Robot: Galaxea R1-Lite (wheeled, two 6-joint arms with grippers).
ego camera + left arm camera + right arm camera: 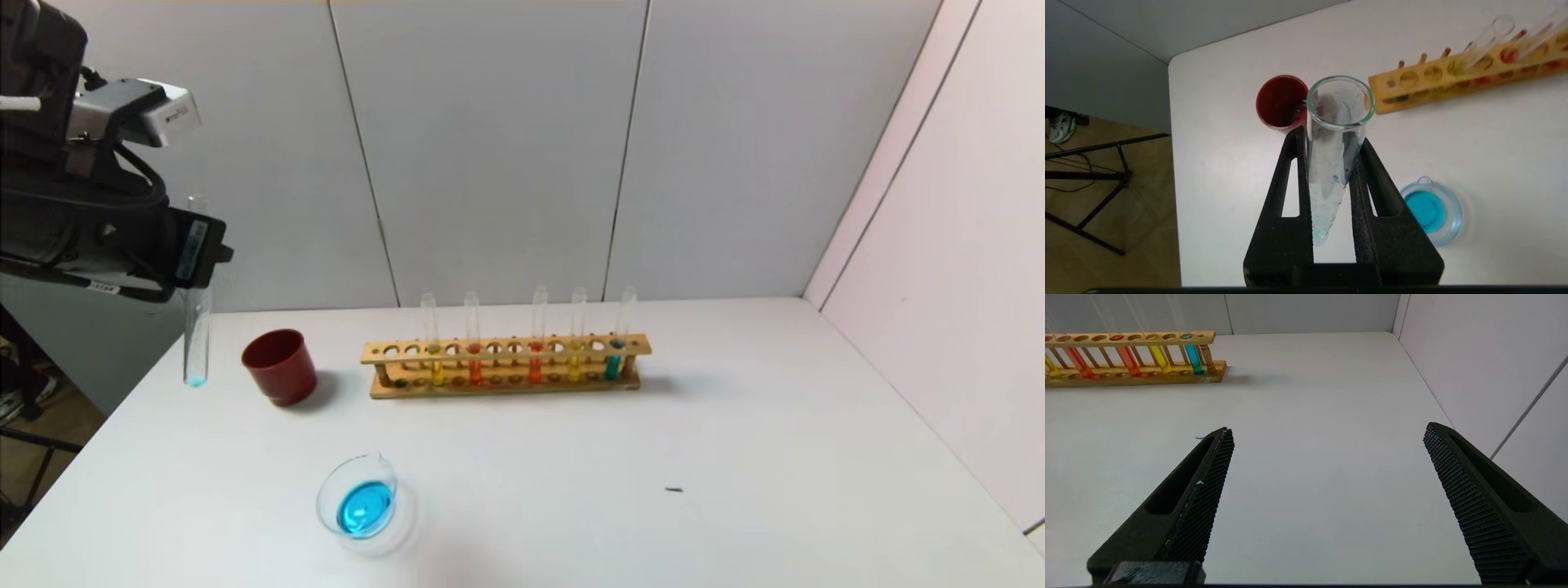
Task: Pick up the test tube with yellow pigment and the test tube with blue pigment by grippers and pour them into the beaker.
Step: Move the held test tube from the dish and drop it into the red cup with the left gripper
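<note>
The left gripper [1331, 163] is clamped on the nearly drained test tube with blue pigment [196, 327], upright, left of the red cup [280, 367]. The beaker [359, 498], nearer than the cup, holds blue liquid. Slick glass could slip. The right gripper [1327, 469] gapes, idle.

Light even and bright, likely from overhead; white table [735, 425] shows no harsh glare. Soft short shadows fall right of the red cup [279, 366] and the wooden rack [506, 367], with a faint halo round the beaker [359, 500]. Left-wrist view: rack's tubes smear at the far corner, out of focus; right-wrist view crisp on the finger pads [1202, 498].
</note>
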